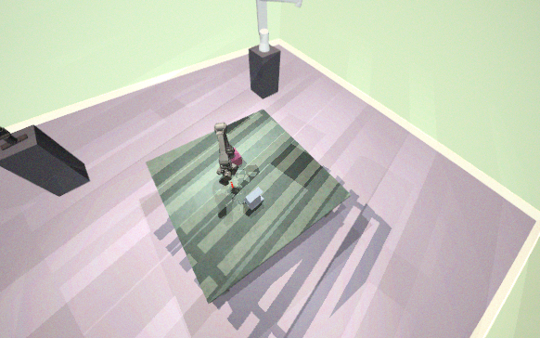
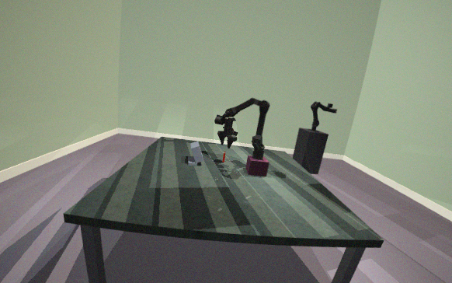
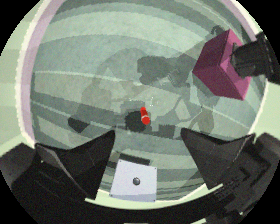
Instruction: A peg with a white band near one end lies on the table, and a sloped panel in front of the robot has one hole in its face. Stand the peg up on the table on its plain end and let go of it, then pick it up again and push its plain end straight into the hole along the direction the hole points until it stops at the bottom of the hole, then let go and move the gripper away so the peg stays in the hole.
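Observation:
The red peg [image 1: 232, 185] [image 2: 224, 157] [image 3: 144, 113] stands upright on the table, with its white band near the top end. My gripper [image 2: 225, 145] [image 3: 148, 132] is open and empty, pointing down above the peg, with a gap between fingertips and peg top. In the wrist view the peg shows just beyond the space between the fingertips. The pale sloped panel [image 1: 253, 197] [image 2: 196, 152] [image 3: 123, 187] stands near the peg; its one dark hole [image 3: 136, 181] is visible in the wrist view.
The arm's magenta base block [image 1: 237, 157] [image 2: 257, 166] [image 3: 209, 67] stands on the green striped table [image 1: 212, 260] [image 2: 192, 210], on the other side of the peg from the panel. Two dark pedestals [image 1: 264, 71] [image 1: 40, 160] with other arms stand off the table.

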You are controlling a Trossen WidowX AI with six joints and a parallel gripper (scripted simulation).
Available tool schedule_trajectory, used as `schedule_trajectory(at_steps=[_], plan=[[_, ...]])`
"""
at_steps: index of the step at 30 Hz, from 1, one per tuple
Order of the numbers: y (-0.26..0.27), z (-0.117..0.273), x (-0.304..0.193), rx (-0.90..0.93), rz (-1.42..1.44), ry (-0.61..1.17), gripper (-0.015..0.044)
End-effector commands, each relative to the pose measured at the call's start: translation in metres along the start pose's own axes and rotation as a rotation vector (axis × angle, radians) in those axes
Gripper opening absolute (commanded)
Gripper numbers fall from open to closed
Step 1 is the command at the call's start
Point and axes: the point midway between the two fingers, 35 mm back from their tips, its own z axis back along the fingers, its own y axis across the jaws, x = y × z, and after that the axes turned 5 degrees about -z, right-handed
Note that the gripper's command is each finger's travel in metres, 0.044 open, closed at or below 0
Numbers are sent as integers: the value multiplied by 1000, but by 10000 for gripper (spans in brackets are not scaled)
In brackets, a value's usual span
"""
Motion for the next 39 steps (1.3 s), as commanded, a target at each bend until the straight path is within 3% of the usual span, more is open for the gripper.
schedule_trajectory(at_steps=[1, 39], plan=[[0, -1, 0, 2, 116, -4, 440], [0, -7, 0, 0, 1061, -4, 440]])
